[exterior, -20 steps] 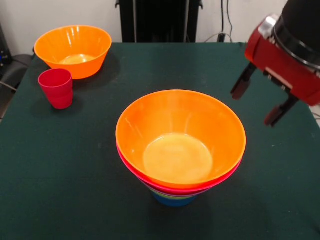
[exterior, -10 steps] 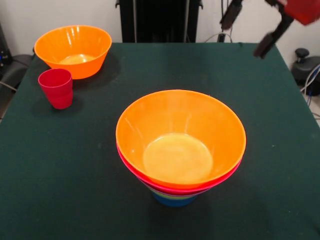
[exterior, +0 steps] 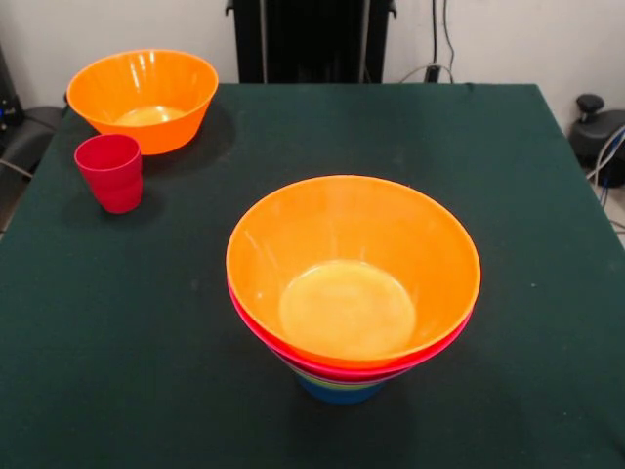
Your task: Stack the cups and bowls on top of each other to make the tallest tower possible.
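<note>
From my seat at the front camera, the closest thing is the tower (exterior: 352,293), standing a little toward six o'clock from the middle of the dark green table (exterior: 527,195). Its top layer is a large yellow-orange bowl (exterior: 352,269), upright and open to me, with a pale glossy patch on its floor. Just under its rim I see the edge of a pink bowl (exterior: 252,330) nested beneath, then thin slivers of further colours I can't sort out, and at the very bottom a small blue base (exterior: 340,393) touching the cloth.

Moving out toward ten o'clock, well apart from the tower, a red cup (exterior: 110,171) stands upright near the table's left edge, its lower half ridged.

Just beyond it, at roughly eleven o'clock in the far left corner, sits the second large yellow-orange bowl (exterior: 144,98), upright and alone, close to the cup; I can't tell whether they touch.

At twelve o'clock, past the table's far edge, I see the dark pedestal (exterior: 311,39). I can't find the arm or its gripper in this view, so I can't report the state of its fingers.
</note>
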